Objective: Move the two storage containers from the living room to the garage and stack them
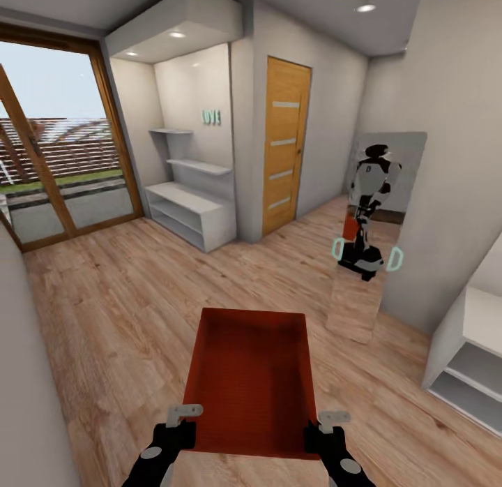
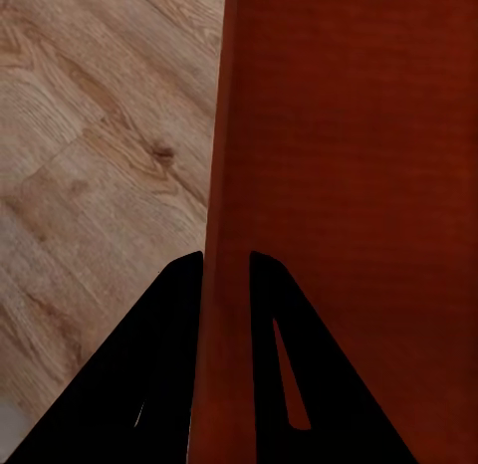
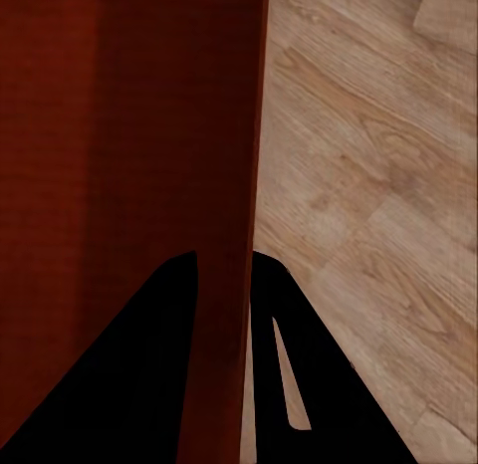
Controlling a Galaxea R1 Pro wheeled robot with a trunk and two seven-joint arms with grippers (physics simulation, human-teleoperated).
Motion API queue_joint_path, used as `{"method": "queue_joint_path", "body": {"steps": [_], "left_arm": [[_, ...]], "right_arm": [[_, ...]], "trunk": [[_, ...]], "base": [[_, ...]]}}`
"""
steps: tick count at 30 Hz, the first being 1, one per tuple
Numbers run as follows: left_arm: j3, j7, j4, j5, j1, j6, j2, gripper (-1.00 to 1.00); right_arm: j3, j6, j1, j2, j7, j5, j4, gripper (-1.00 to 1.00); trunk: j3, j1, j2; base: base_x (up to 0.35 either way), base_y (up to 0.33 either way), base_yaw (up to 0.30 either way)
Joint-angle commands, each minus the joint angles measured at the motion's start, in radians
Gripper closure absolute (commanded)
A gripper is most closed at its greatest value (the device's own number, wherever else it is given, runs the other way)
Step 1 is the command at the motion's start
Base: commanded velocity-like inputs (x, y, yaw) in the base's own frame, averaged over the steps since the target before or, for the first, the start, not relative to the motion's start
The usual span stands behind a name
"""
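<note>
A rust-red open-top storage container hangs in front of me above the wood-plank floor, held by both arms. My left gripper is shut on its near left wall, and the left wrist view shows the two black fingers pinching that wall of the container. At the near right wall my right gripper is shut the same way; the right wrist view has that wall of the container between its fingers. I see one container.
A wooden door stands ahead. White shelves fill the alcove left of it. Wood-framed glass doors are at the far left. A tall mirror leans on the right wall. Another white shelf unit stands at the right edge.
</note>
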Motion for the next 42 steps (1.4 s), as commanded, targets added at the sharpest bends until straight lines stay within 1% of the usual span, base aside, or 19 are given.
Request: {"method": "queue_joint_path", "body": {"steps": [1, 25, 32, 42], "left_arm": [[-0.028, -0.006, 0.001, 0.009, 0.0, 0.035, -0.057, 1.0], [-0.028, -0.006, 0.001, 0.009, 0.0, 0.035, -0.057, 1.0], [-0.028, -0.006, 0.001, 0.009, 0.0, 0.035, -0.057, 1.0], [-0.028, -0.006, 0.001, 0.009, 0.0, 0.034, -0.057, 1.0]], "right_arm": [[0.001, -0.005, -0.002, 0.0, -0.009, -0.004, -0.003, 1.0], [0.001, -0.005, -0.002, 0.0, -0.009, -0.004, -0.003, 1.0], [0.001, -0.005, -0.002, 0.0, -0.009, -0.005, -0.003, 1.0], [0.001, -0.005, -0.002, 0.0, -0.009, -0.005, -0.002, 1.0]], "trunk": [[-0.002, 0.001, -0.002], [-0.002, 0.001, -0.002], [-0.002, 0.001, -0.002], [-0.002, 0.001, -0.002]], "base": [[0.327, 0.0, 0.038], [0.327, 0.008, 0.003], [0.325, 0.105, 0.0], [0.311, 0.172, 0.0]]}}
